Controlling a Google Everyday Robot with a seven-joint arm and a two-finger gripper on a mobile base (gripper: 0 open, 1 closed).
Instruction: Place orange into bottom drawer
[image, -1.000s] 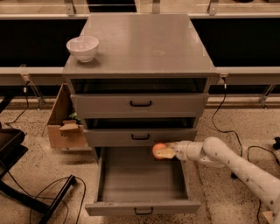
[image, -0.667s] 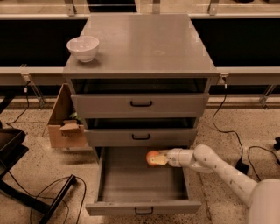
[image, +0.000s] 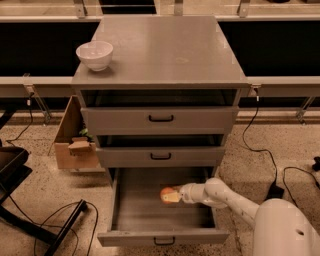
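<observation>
Site: a speckled stone floor with a grey cabinet standing against a low dark wall recess with a pale ledge running behind it.

Cabinet top: a white bowl sits at the left edge, upright. The rest of the top carries a faint mark near the centre.

Drawers: the top drawer and the middle drawer are each pulled out slightly, showing a dark gap above their fronts; both carry small black handles. The bottom drawer is pulled fully out toward the near side, with its grey floor exposed.

Arm: a white robot arm enters from the near right corner and reaches leftward over the right wall of the bottom drawer.

Gripper: positioned inside the outline of the bottom drawer, about mid-depth and right of centre, clamped on the orange.

Orange: held at the fingertips, over the drawer floor. Whether it touches the drawer floor cannot be determined.

Surroundings: an open cardboard box stands on the floor just left of the cabinet. A black chair base and black cables lie at the near left. Further black cables run across the floor on the right, one leading down from the ledge.
</observation>
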